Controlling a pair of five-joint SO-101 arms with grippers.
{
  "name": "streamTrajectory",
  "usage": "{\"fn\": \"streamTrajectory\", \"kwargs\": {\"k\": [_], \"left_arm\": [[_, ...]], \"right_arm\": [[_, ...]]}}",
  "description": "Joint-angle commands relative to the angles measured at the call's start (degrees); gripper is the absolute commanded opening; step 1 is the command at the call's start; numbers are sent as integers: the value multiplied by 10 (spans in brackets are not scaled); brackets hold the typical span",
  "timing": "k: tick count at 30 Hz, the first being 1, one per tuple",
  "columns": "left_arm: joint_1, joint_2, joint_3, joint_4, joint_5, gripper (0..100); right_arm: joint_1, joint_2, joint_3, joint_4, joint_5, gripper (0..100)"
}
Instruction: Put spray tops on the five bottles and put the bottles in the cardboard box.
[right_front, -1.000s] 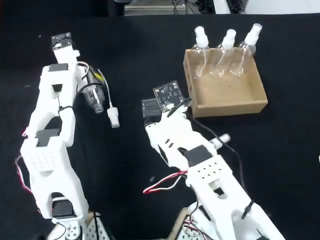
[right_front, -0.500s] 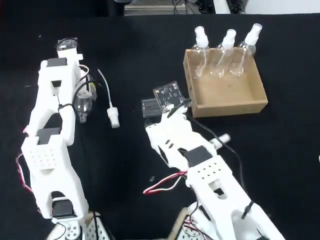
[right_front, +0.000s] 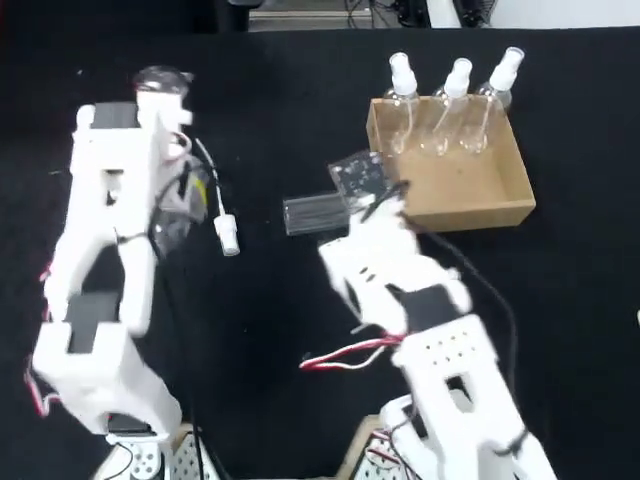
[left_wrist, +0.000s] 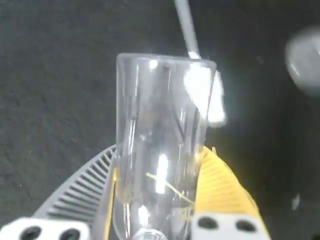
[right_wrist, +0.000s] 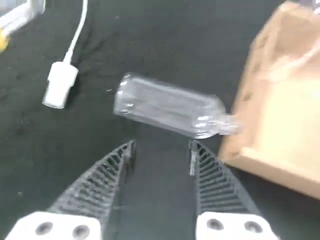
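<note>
- Jaws of the left gripper (left_wrist: 157, 167) are clamped on a clear bottle (left_wrist: 160, 120); the right gripper's (right_wrist: 160, 150) are spread over a lying bottle (right_wrist: 167, 106), at 9 o'clock of the box (right_front: 460, 215).
- Spray top (right_front: 228, 235), at 3 o'clock of the clear bottle, should be grasped squarely.

High view: fixed overhead, looking down on the whole table (right_front: 270, 90) and cardboard box (right_front: 455, 195)
Left wrist view: very near, facing down past a clear bottle (left_wrist: 160, 135)
Right wrist view: low, facing across the table
Shared: the loose spray top (right_front: 228, 233)
</note>
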Motion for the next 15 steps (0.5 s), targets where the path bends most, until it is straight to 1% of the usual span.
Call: {"fn": "streamTrajectory", "kwargs": {"k": [1, 5, 7, 11, 13, 15], "left_arm": [[40, -153, 100, 4, -43, 30], [62, -259, 175, 5, -81, 30], [91, -300, 204, 9, -105, 32], [193, -331, 275, 8, -149, 33], [248, -331, 305, 2, -166, 33], [302, -330, 335, -22, -174, 33]], "right_arm": [[78, -78, -89, 97, 62, 139], [214, -127, -140, 175, 153, 139], [283, -138, -156, 196, 194, 139], [387, -138, -150, 207, 268, 140], [414, -138, -133, 207, 301, 140], [429, -138, -114, 207, 324, 141]]}}
